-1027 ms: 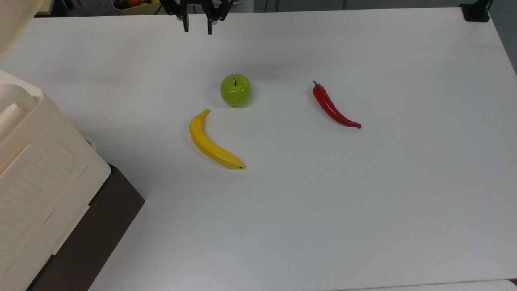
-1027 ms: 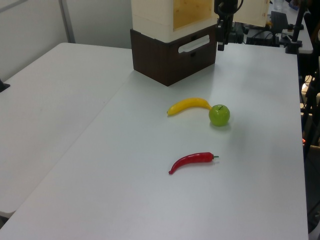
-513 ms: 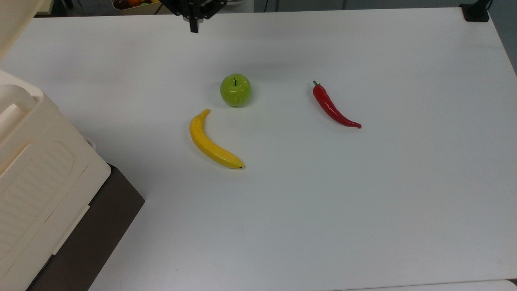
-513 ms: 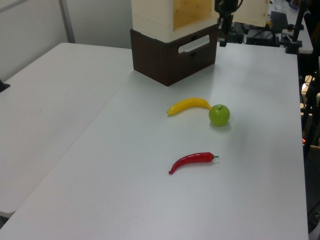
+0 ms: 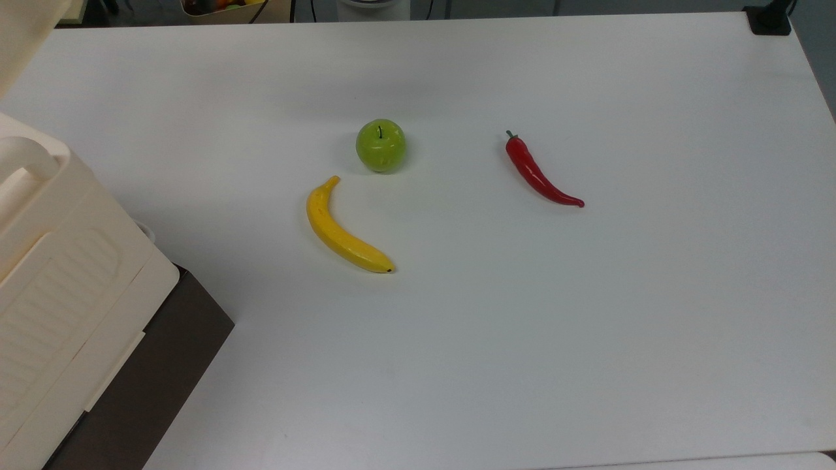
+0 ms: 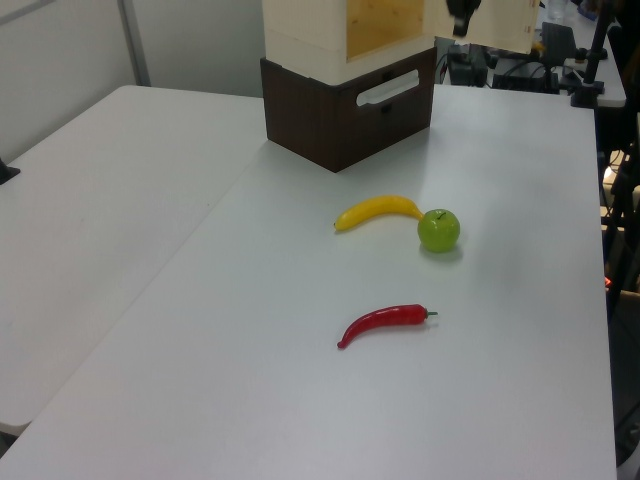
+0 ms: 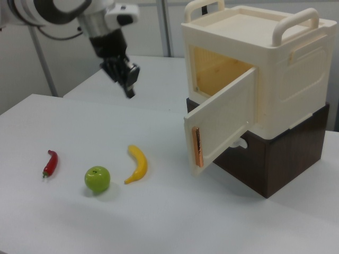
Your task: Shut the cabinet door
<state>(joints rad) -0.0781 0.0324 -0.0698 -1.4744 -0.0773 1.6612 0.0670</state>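
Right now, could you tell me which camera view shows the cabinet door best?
The right view: the cabinet door stands swung open with its outer face and edge strip in full sight. The left view shows part of its panel at the top edge; the top view shows a cream corner.

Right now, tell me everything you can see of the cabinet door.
The door is a flat cream plastic panel, same colour as the cabinet it hangs on. It stands open, swung out toward the right view's left, baring a yellowish wooden-looking inside. A thin copper-coloured strip runs down its free edge. It hangs upright above the table, clear of the banana. Nothing touches it; the claw hangs in the air away from it.
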